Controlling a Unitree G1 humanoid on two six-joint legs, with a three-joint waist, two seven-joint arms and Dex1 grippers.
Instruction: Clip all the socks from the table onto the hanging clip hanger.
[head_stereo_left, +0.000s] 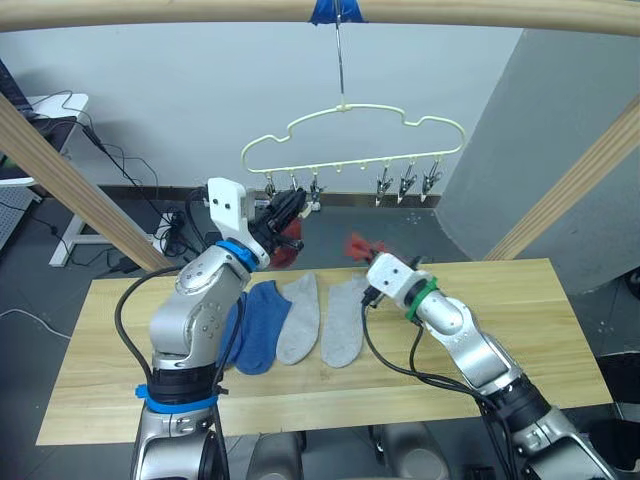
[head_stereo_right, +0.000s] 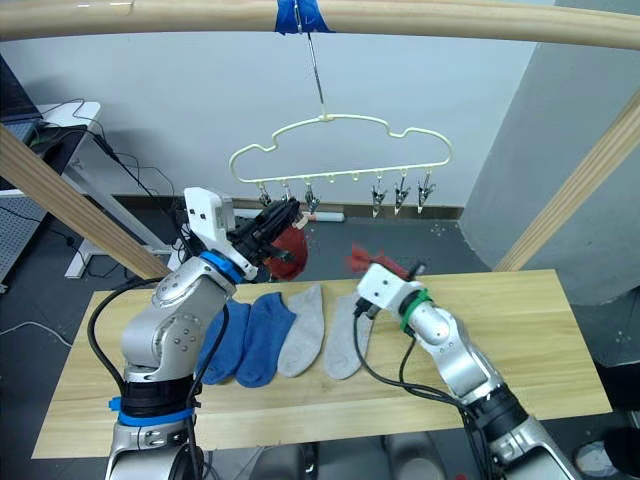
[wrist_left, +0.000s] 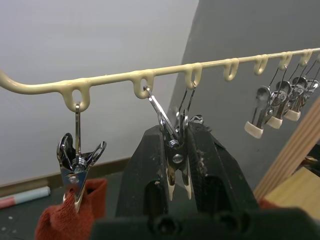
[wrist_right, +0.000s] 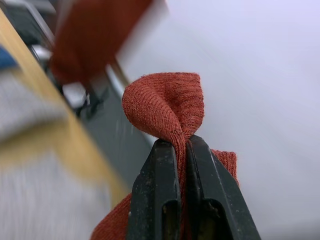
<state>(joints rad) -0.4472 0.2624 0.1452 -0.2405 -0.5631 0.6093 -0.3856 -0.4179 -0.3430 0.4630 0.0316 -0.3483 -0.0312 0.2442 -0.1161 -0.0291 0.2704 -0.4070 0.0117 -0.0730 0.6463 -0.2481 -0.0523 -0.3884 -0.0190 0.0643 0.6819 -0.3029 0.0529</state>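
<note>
Hanger (head_stereo_left: 352, 135) on its beam, one red sock (wrist_left: 70, 217) already clipped; left fingers (wrist_left: 150, 165) squeezing the second clip (wrist_left: 175, 150), apparently to open it for the red sock (wrist_right: 167, 107) pinched in the right fingers (wrist_right: 160, 195); two blue (head_stereo_left: 255, 325) and two grey socks (head_stereo_left: 300, 320) wait on the table (head_stereo_left: 520, 320).

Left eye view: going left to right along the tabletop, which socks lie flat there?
Two blue knit ankle socks, overlapping each other → light grey knit sock → second light grey sock, on the pale wooden plank table.
</note>
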